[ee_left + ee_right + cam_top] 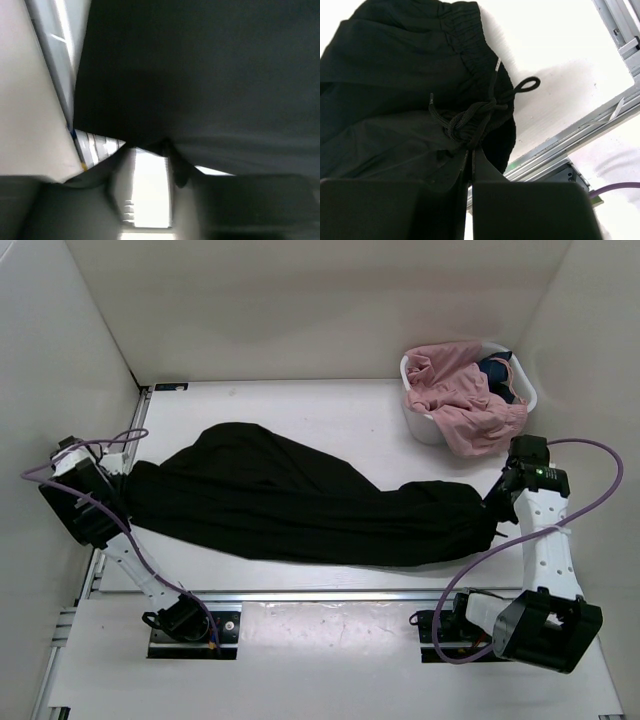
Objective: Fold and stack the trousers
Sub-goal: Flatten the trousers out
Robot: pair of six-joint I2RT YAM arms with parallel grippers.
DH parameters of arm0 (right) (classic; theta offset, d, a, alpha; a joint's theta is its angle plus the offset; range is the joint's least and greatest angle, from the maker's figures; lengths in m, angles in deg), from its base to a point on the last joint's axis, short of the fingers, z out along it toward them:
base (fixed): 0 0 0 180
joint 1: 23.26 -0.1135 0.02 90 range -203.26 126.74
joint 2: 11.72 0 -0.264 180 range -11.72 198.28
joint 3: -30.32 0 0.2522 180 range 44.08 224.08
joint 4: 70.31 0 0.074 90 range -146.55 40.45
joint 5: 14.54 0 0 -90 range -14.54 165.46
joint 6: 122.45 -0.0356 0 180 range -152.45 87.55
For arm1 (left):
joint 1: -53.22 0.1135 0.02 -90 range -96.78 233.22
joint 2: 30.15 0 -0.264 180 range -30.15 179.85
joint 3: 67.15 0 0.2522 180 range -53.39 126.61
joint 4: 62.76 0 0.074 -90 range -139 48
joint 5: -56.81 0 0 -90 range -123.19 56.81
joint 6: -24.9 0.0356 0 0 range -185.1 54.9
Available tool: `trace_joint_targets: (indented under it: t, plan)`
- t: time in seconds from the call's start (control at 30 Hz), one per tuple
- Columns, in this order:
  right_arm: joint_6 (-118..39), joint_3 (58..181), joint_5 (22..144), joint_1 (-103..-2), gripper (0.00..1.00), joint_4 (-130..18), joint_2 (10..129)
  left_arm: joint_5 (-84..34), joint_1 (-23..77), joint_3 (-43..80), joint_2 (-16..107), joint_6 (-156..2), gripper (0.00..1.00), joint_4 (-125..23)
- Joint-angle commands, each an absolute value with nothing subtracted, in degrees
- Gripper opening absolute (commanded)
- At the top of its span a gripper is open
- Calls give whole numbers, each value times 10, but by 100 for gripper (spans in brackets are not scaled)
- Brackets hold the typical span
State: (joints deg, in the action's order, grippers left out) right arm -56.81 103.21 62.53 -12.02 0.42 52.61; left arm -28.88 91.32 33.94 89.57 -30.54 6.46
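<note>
Black trousers point(300, 505) lie stretched across the table from left to right. My left gripper point(122, 480) is closing on the leg end at the table's left edge; in the left wrist view the black cloth point(200, 75) fills most of the frame and lies at the fingertips, not yet pinched. My right gripper point(492, 512) is shut on the waistband end at the right; the right wrist view shows the gripper point(471, 150) closed on the elastic waistband point(465, 30) beside the knotted drawstring point(470, 117).
A white basket point(420, 420) at the back right holds pink point(460, 395) and dark blue point(493, 370) clothes. White walls enclose the table on three sides. A metal rail point(330, 598) runs along the near edge by the arm bases.
</note>
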Motion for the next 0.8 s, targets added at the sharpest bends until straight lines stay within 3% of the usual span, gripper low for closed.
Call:
trace_joint_targets:
  t: [0.0, 0.03, 0.17, 0.4, 0.63, 0.77]
  plan:
    - [-553, 1030, 635, -117, 0, -10, 516, -205, 903, 328, 910, -318, 34, 28]
    - [-553, 1030, 640, -117, 0, -10, 526, -197, 903, 328, 904, -318, 14, 28]
    - [-548, 1088, 669, -117, 0, -32, 571, -208, 903, 315, 890, -300, 14, 35]
    - [-561, 1328, 659, -111, 0, 48, 653, -269, 932, 359, 797, -243, 14, 101]
    - [-592, 1167, 675, -28, 0, 136, 557, -330, 956, 202, 685, -181, 14, 138]
    - [-609, 1156, 613, -28, 0, 180, 525, -344, 979, 143, 661, -162, 14, 153]
